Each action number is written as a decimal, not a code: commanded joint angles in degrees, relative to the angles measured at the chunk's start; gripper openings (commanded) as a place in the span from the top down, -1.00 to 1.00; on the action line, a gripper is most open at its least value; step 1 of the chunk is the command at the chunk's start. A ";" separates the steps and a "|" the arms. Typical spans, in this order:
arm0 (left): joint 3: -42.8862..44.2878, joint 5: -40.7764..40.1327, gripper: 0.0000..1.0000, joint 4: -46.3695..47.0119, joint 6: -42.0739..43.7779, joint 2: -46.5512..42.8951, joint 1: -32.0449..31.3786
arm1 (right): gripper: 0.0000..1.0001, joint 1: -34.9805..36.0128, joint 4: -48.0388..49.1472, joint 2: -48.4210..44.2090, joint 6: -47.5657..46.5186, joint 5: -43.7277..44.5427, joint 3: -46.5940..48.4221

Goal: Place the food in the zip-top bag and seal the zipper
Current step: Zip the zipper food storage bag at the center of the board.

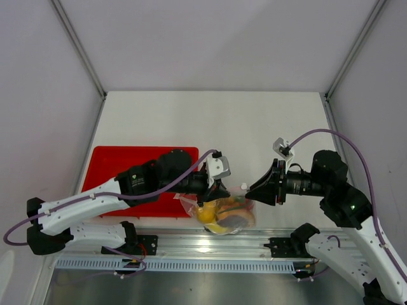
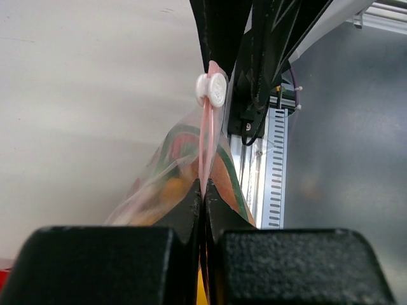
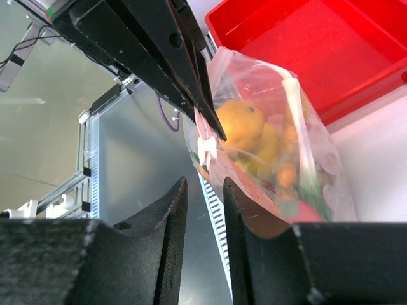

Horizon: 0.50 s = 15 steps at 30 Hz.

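The zip-top bag (image 1: 224, 213) hangs over the table's near edge, clear and crinkly, with the food inside: a yellow lemon (image 3: 240, 124), an orange-brown wedge (image 1: 238, 218) and smaller pieces. My left gripper (image 2: 204, 185) is shut on the pink zipper (image 2: 206, 140) below its white slider (image 2: 212, 89). In the top view the left gripper (image 1: 214, 192) holds the bag's upper edge. My right gripper (image 3: 204, 182) is open just short of the slider end, with nothing between its fingers. From above, the right gripper (image 1: 250, 194) sits at the bag's right corner.
A red tray (image 1: 114, 165) lies on the white table behind the left arm and also shows in the right wrist view as the red tray (image 3: 331, 38). An aluminium rail (image 1: 210, 244) and a slotted cable duct (image 2: 275, 165) run below the bag.
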 commanded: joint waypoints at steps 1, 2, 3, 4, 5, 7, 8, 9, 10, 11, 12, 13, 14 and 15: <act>0.80 0.75 0.99 2.36 -1.58 -1.66 -0.31 | 0.38 0.14 3.49 -0.32 0.78 0.47 -1.09; 0.81 0.92 0.99 2.01 -1.67 -1.48 -0.31 | 0.40 0.14 4.01 -0.06 0.70 0.64 -1.26; 0.98 1.19 0.99 1.92 -1.67 -1.31 -0.31 | 0.42 0.14 4.19 0.12 0.61 0.73 -1.44; 1.24 1.71 0.99 1.83 -1.84 -1.22 -0.31 | 0.43 0.06 4.54 0.38 0.69 0.21 -1.53; 1.25 1.89 0.99 1.91 -1.93 -1.13 -0.31 | 0.45 0.14 5.59 0.82 1.13 -0.23 -1.62; 1.25 2.24 0.99 2.18 -2.11 -1.13 -0.31 | 0.51 0.14 7.08 1.18 1.57 -0.85 -2.14; 1.25 2.33 0.99 2.35 -2.19 -1.04 -0.31 | 0.55 0.14 7.35 1.35 1.75 -0.68 -2.23; 1.25 2.59 0.99 2.53 -2.28 -1.04 -0.31 | 0.59 0.14 7.53 1.44 1.84 -0.59 -2.49; 1.25 2.77 0.99 2.53 -2.37 -1.04 -0.31 | 0.68 0.14 8.14 1.53 1.92 -0.59 -2.58; 1.25 2.86 0.99 2.70 -2.46 -0.87 -0.31 | 0.73 0.14 8.67 1.53 2.19 -0.85 -2.67; 0.99 2.95 0.99 2.71 -2.55 -0.78 -0.31 | 0.77 0.14 9.11 1.70 2.71 -1.20 -2.84; 1.16 3.04 0.99 2.71 -2.55 -0.69 -0.31 | 0.88 0.14 9.90 1.71 2.98 -1.38 -3.02; 1.25 3.21 0.99 2.79 -2.63 -0.60 -0.31 | 0.98 0.14 10.17 1.79 3.24 -1.46 -3.20; 1.25 3.21 0.99 2.79 -2.63 -0.60 -0.31 | 1.00 0.14 10.34 1.62 3.76 -1.38 -3.29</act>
